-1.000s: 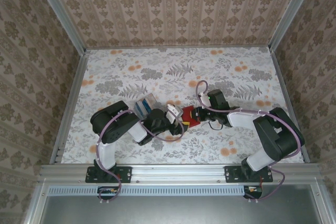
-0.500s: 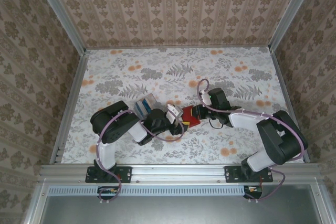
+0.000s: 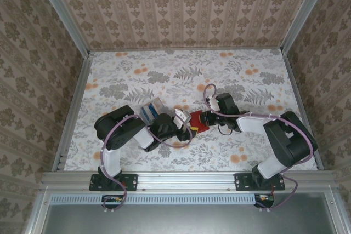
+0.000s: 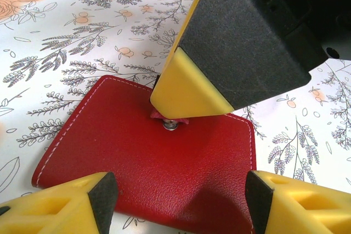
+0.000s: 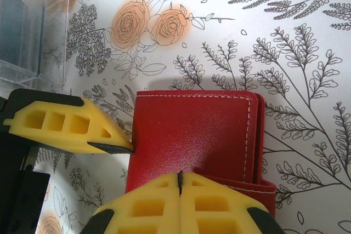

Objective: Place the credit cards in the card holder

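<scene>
The card holder (image 4: 148, 163), a red wallet, lies folded shut on the flowered table (image 3: 181, 75) between both grippers (image 3: 198, 126). My left gripper (image 4: 181, 195) is open, one finger on each side of the holder's near end. In the right wrist view one left fingertip touches the holder's (image 5: 192, 130) left edge. My right gripper (image 5: 180, 182) is shut, pinching the small red clasp tab above the metal snap (image 4: 171, 126). Blue credit cards (image 3: 148, 112) stand in a clear box (image 5: 33, 31) just left of the grippers.
Aluminium rails (image 3: 74, 108) and patterned walls border the table on all sides. The clear box (image 3: 152, 108) sits close behind the left wrist. Open tabletop stretches across the far half and to the right.
The right arm's elbow swung slightly outward and came back. Both grippers and the card holder stay where they were.
</scene>
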